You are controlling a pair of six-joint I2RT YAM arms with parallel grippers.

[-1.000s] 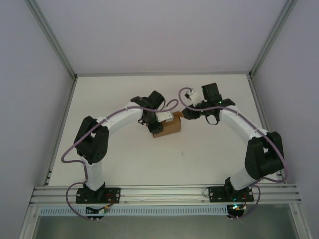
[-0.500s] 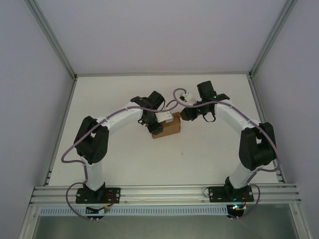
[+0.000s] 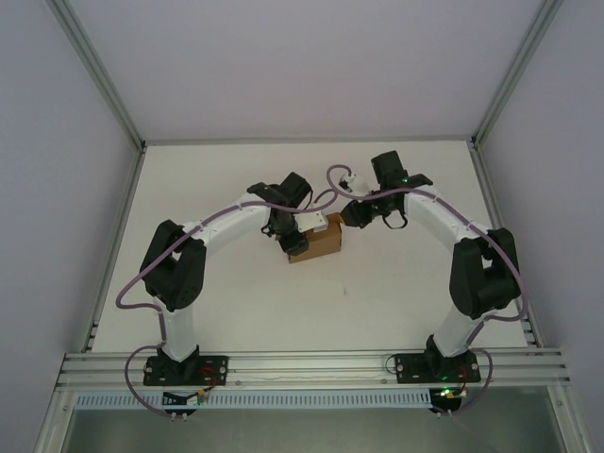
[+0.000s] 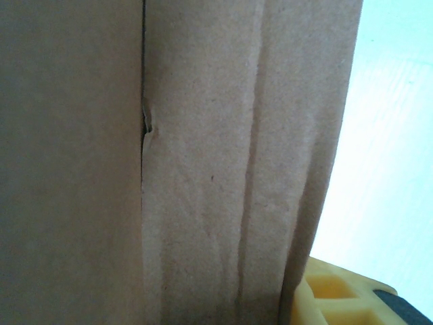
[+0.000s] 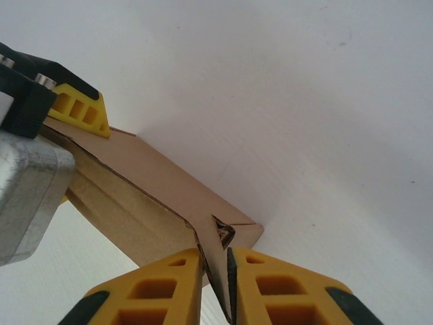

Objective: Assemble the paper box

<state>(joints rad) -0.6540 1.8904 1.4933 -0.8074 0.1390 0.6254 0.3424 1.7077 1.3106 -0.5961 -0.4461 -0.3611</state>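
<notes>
Paper box (image 3: 323, 243), brown and folded, is seen lying near the middle of the table (image 3: 396, 283). Its 9 o'clock end is held by the left gripper (image 3: 295, 240), part closed, with one yellow finger (image 4: 338, 298) pressed against the cardboard. At the paper box's 1 o'clock corner a thin flap (image 5: 204, 238) is pinched by the right gripper (image 5: 214, 261), its fingers nearly together.

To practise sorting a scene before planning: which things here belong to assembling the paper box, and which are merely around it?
Part of the job:
- paper box
- left gripper, clamped on the box
- right gripper, pinching an end flap

Merely around:
- table
- purple cables
- metal rail at the near edge
</notes>
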